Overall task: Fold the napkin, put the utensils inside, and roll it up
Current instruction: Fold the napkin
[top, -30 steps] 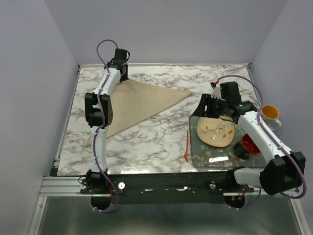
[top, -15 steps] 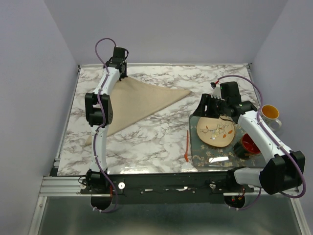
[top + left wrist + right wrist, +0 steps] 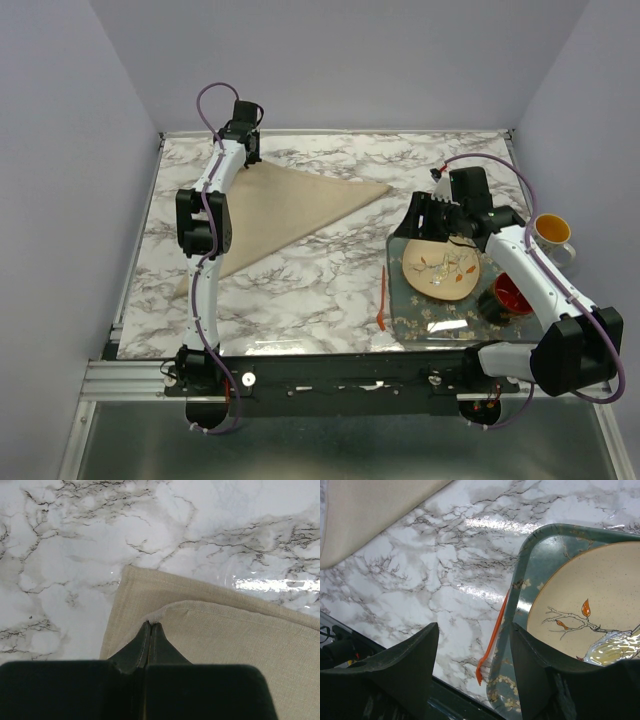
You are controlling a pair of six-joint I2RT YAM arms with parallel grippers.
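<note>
The tan napkin (image 3: 290, 205) lies folded into a triangle on the marble table, one point toward the tray. My left gripper (image 3: 247, 160) is at its far-left corner, shut on the corner of the top layer (image 3: 165, 611). The left wrist view shows that layer (image 3: 240, 640) sitting just inside the lower layer's edge. The orange utensil (image 3: 382, 295) lies on the table along the tray's left rim (image 3: 517, 595). My right gripper (image 3: 474, 630) hovers open above the utensil (image 3: 492, 640), holding nothing.
A green patterned tray (image 3: 400, 310) at the right holds a tan plate (image 3: 445, 270) and a dark cup (image 3: 492, 305) with a red inside. A white mug (image 3: 552, 232) stands at the tray's far-right corner. Walls close in the back and sides.
The left arm's elbow has shifted very slightly, with its gripper still at the napkin's corner. The right arm has not moved.
</note>
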